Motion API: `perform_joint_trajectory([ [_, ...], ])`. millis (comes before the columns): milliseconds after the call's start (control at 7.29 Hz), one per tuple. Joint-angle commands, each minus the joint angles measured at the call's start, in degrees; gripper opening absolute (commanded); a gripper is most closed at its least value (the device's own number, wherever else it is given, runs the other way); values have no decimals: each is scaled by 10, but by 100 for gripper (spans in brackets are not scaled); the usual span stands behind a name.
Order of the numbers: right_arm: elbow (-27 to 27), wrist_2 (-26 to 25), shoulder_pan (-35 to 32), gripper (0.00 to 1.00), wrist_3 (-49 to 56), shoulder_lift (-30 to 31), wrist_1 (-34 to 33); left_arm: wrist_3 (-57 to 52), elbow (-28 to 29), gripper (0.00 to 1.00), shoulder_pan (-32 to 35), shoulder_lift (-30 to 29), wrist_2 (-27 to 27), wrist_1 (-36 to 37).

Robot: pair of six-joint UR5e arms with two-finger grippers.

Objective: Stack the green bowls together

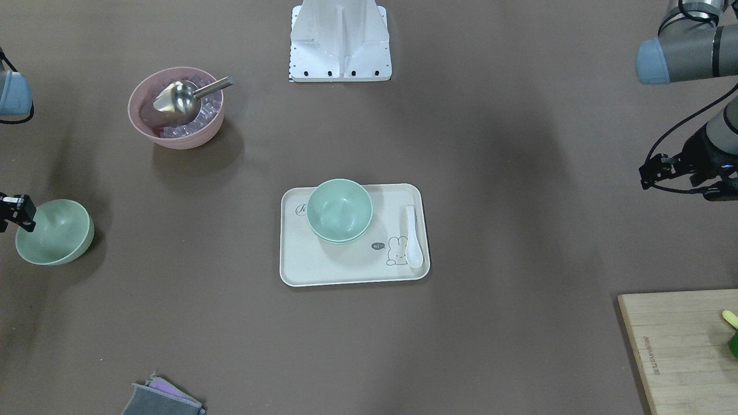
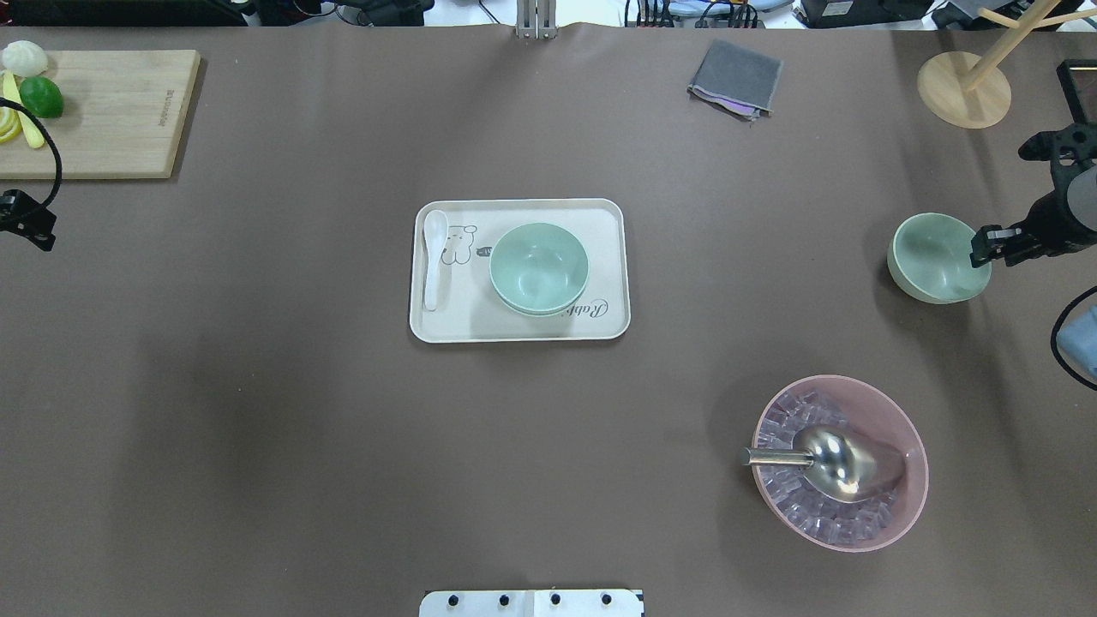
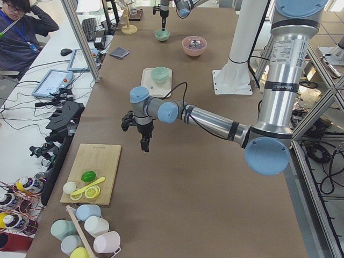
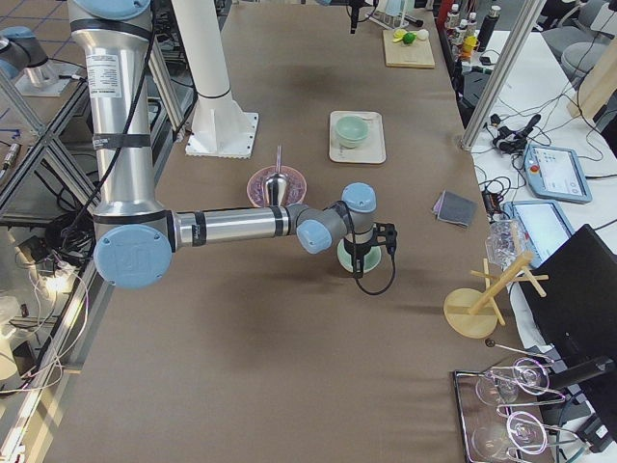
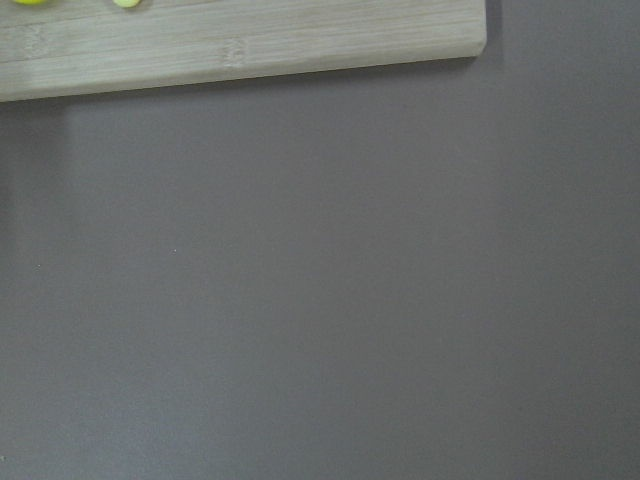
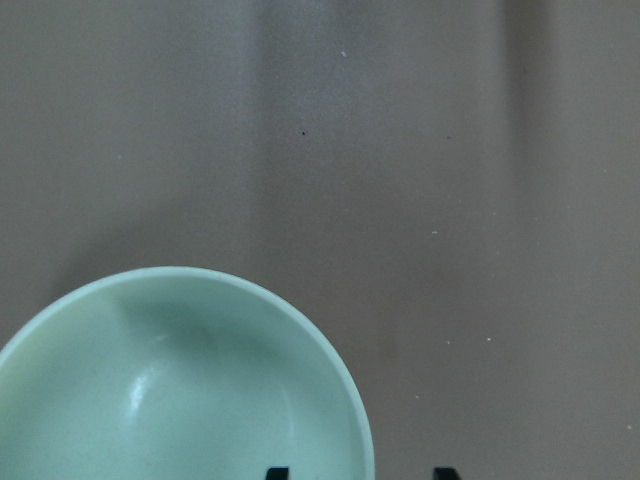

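Brown table [image 2: 257, 428] in a lab bay, with metal framing and cabling along its sides.

Right fingertips [image 6: 277, 473]: dark, set well apart, astride the rim of a lone green bowl [image 6: 180, 390], one tip inside the wall and one outside. Not seen to press on it.

Right gripper [image 2: 987, 246]: points straight down, poised over that bowl's edge at the robot's right end of the table. Bowl upright on bare table, well apart from the tray.

Left gripper [image 2: 30, 230]: hangs above bare table at the opposite end, near a wooden cutting board [image 2: 111, 111]. Shows no fingertips in its own wrist view, only table and the board's edge. Gap between its fingers: cannot tell.

At centre, a cream tray [image 2: 514, 326] printed with a rabbit. On it, the nested green bowls [image 2: 538, 267], two of them, one seated inside the other, upright. Just beside them on the same tray, a white spoon [image 2: 434, 257], lying along the tray's short side.

Between the lone bowl and the robot's base, a larger pink bowl [image 2: 908, 506] full of ice, with a metal scoop [image 2: 836, 463] resting in it.

On the board, a lime [image 2: 41, 96] and yellow slices. At the far edge, a folded grey cloth [image 2: 735, 79] and a round wooden stand [image 2: 964, 90]. Off to the side at a desk, a seated person [image 3: 21, 32].
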State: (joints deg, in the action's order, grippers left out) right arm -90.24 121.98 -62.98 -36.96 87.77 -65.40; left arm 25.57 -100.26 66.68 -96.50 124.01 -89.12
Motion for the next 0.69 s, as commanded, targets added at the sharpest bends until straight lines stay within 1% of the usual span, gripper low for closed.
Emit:
perform_joint_trajectory([
  [0,3,-2,0,35,-3,3,0,0,1,99,-2,0,0,0],
  [137,7,-3,1,30,-3,2,5,-1,1,99,-2,1,0,0],
  [274,15,-2,2,30,-3,2,24,-1,1,99,-2,1,0,0],
  [549,15,-3,2,30,-5,0,25,-1,2,99,-2,1,0,0],
])
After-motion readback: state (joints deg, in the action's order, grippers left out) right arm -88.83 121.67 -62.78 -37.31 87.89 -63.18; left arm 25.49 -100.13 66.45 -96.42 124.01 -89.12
